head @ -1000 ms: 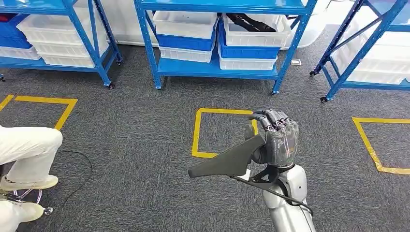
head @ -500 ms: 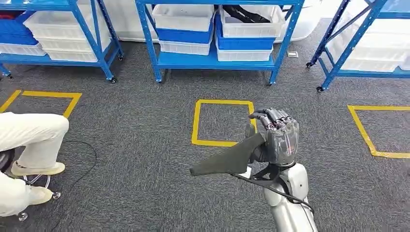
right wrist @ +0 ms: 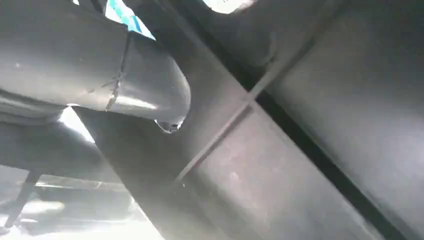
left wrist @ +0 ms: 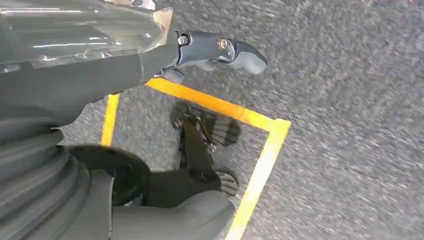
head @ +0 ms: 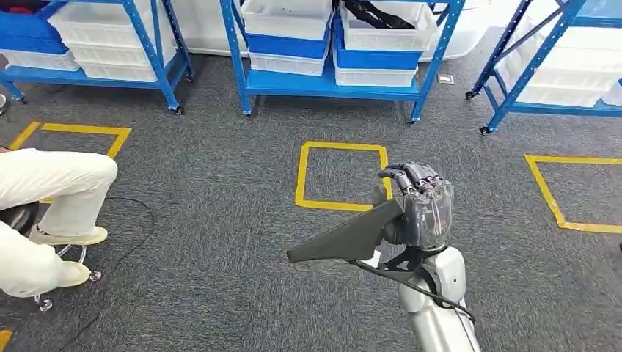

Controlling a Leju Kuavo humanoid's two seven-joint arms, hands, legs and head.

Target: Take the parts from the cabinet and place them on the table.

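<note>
While the right hand stood raised in the lower centre-right of the head view, its fingers were curled around one end of a dark grey part. The part was a long, flat, tapering piece; it extended from the hand toward the lower centre of the frame, tilted downward to its narrow tip, and hung above the grey carpet floor without touching it. In the right wrist view the part appeared very close, as a dark ribbed surface beside the thick grey thumb.

The left hand appeared in the left wrist view, in the upper portion of the frame, above the carpet and a yellow tape line. Its fingers were spread, not curled.

A yellow tape square lay on the floor at frame centre, just behind the right hand. A blue shelf rack stood at the top centre, carrying white and blue bins. Further blue racks stood at the upper left and upper right. A person's legs in light trousers, seated on a wheeled stool, occupied the left edge.
</note>
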